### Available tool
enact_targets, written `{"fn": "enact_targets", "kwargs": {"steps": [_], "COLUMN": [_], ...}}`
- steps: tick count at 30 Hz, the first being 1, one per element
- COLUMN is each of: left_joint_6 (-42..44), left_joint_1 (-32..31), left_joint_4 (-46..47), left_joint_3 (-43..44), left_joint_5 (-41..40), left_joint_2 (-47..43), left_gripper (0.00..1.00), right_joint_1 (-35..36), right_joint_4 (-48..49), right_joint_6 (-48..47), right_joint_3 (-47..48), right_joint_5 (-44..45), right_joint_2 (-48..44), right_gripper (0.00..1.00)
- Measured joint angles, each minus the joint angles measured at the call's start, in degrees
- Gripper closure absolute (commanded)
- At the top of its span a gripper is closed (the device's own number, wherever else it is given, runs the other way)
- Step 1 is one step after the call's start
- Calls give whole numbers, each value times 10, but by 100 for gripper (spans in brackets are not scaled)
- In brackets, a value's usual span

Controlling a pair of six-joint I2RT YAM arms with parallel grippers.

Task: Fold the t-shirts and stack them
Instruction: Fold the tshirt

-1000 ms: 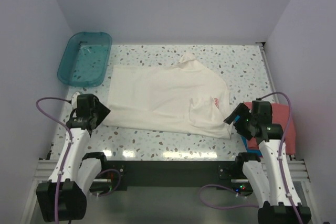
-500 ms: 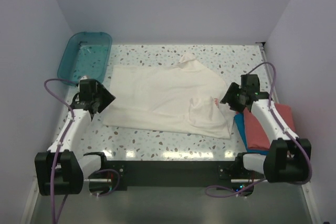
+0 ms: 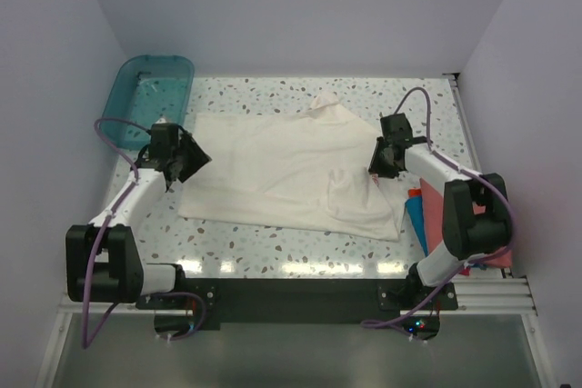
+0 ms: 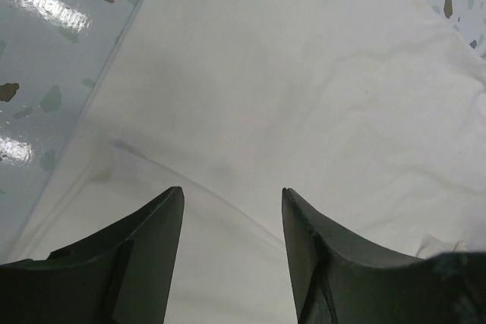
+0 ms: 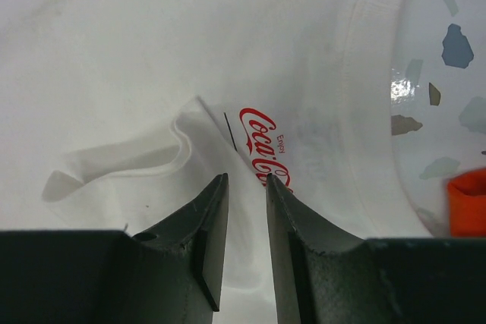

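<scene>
End effector L (image 4: 231,191) apart, R (image 5: 247,177) near-shut, grip unclear, cream shirt (image 3: 282,165) lengthwise L-R, collar (image 5: 372,73) right.

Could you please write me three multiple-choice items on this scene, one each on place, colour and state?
1. Where does the teal tub stand on the table? A near right corner; B far left corner; C middle.
2. What colour is the lettering on the white t-shirt? A green; B blue; C red.
3. How is the left end effector? A open above the white t-shirt; B shut on cloth; C out of view.
Answers: B, it sits far left in the top view; C, the right wrist view shows red script; A, its jaws stand wide apart, nothing between them.
</scene>
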Motion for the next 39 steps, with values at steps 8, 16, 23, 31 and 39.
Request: {"fn": "enact_targets", "kwargs": {"steps": [8,16,23,31,39], "left_joint_6": [9,9,9,9,10], "left_joint_1": [0,0,0,0,0], "left_joint_4": [8,9,9,9,9], "left_joint_3": [6,6,6,6,6], "left_joint_5": [2,3,2,2,2], "left_joint_2": [6,10,10,10,10], "left_gripper": [41,41,41,41,41], "right_joint_1": [0,4,5,7,7], "right_joint_4": [4,9,13,13,10], "right_joint_6": [-18,-25,-28,-30,-27], "right_joint_3": [-4,-24,-30,-37,-38], "right_joint_5": [17,15,10,7,14], "right_joint_2": [16,22,22,22,-1], "right_gripper": [68,67,69,94,100]}}
